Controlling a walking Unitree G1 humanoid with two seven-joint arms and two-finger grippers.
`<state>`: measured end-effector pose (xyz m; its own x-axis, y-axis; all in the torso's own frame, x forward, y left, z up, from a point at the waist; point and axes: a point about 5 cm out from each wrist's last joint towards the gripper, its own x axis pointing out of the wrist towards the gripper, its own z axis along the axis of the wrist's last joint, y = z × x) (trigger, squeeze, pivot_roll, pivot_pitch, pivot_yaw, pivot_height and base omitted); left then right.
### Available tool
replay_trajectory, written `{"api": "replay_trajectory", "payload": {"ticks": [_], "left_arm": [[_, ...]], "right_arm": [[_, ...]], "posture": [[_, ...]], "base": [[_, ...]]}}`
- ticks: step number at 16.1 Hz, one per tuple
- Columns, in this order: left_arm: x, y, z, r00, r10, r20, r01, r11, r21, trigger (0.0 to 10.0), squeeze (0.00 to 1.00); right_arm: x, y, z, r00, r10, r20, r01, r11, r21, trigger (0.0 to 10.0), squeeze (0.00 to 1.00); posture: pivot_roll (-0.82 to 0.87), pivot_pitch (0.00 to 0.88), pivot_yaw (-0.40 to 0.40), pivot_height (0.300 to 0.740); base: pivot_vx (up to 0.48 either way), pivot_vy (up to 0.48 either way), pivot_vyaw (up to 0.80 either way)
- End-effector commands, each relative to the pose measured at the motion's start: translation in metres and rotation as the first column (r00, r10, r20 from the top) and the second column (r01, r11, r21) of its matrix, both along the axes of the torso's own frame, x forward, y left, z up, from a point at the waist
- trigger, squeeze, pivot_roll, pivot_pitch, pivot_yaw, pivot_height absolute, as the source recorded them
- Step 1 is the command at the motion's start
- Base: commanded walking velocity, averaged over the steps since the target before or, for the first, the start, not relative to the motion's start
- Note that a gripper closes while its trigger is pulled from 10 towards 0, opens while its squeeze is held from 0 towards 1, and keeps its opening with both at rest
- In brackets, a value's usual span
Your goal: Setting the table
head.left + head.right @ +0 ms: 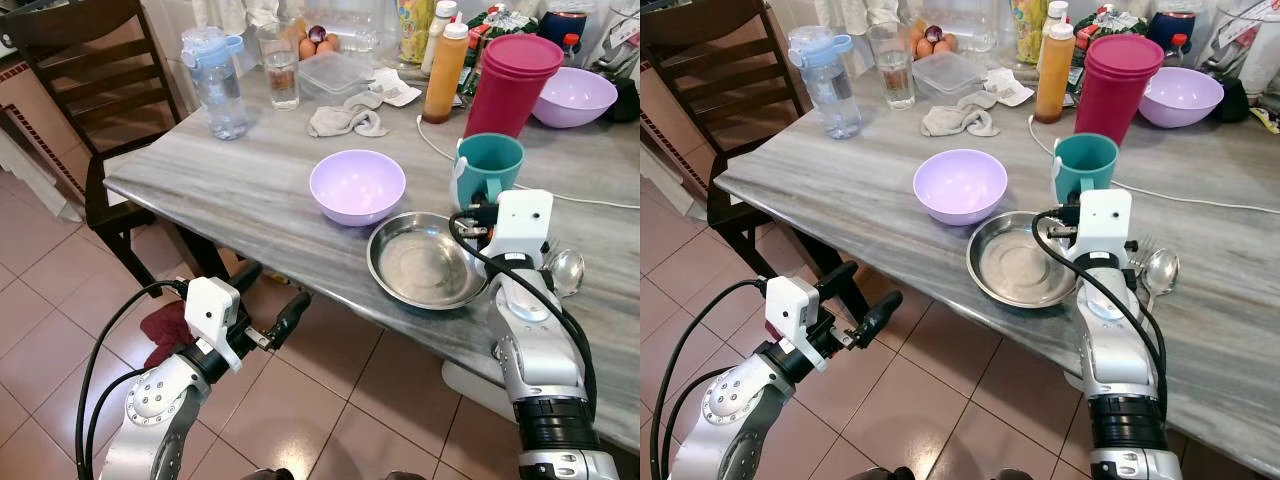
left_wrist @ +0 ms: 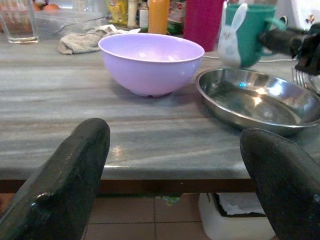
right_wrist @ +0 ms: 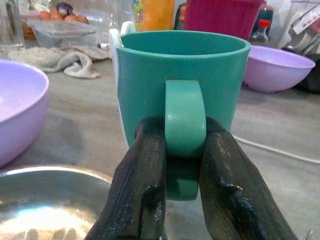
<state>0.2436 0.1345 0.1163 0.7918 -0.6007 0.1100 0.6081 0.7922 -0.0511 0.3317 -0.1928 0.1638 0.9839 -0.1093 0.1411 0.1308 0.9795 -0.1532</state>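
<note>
the right tool (image 3: 182,172) is clamped on the teal mug's (image 1: 487,168) handle, just behind the steel plate (image 1: 425,262); left tool (image 1: 268,305) hangs open.

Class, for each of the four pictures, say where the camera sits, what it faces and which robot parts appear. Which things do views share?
Left eye: head, looking down at table; both arms.
Right eye: same scene beside it.
Left wrist: just off table edge, above its top, facing lilac bowl; open left pincer.
Right wrist: facing teal mug; right pincer shut on its handle.
Shared: bowl, mug, steel dish.
</note>
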Motion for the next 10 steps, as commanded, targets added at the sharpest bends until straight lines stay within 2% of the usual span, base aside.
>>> {"api": "replay_trajectory", "payload": {"ticks": [1,5,9,10], "left_arm": [[-0.003,0.0,0.002,0.999,-0.034,0.0,0.034,0.999,-0.004,10.0,0.0],[-0.009,-0.009,0.003,0.987,-0.156,-0.033,0.154,0.987,-0.034,10.0,0.0],[-0.011,-0.009,0.004,0.984,-0.174,-0.041,0.172,0.984,-0.034,10.0,0.0],[-0.011,-0.009,0.004,0.984,-0.174,-0.044,0.173,0.984,-0.034,10.0,0.0]], "right_arm": [[0.002,0.001,0.004,1.0,0.008,0.025,-0.008,1.0,0.003,10.0,0.0],[0.002,-0.004,-0.002,1.0,-0.005,0.017,0.005,1.0,0.0,10.0,0.0],[0.0,-0.006,-0.007,1.0,-0.016,0.002,0.016,1.0,0.007,10.0,0.0],[0.0,-0.006,-0.008,1.0,-0.019,0.0,0.019,1.0,0.012,10.0,0.95]], "posture": [[-0.13,0.155,0.071,0.74],[-0.13,0.154,0.071,0.74],[-0.13,0.158,0.074,0.74],[-0.13,0.159,0.077,0.74]], "base": [[0.0,0.0,0.0],[0.0,0.0,0.0],[0.0,0.0,0.0],[0.0,0.0,0.0]]}}
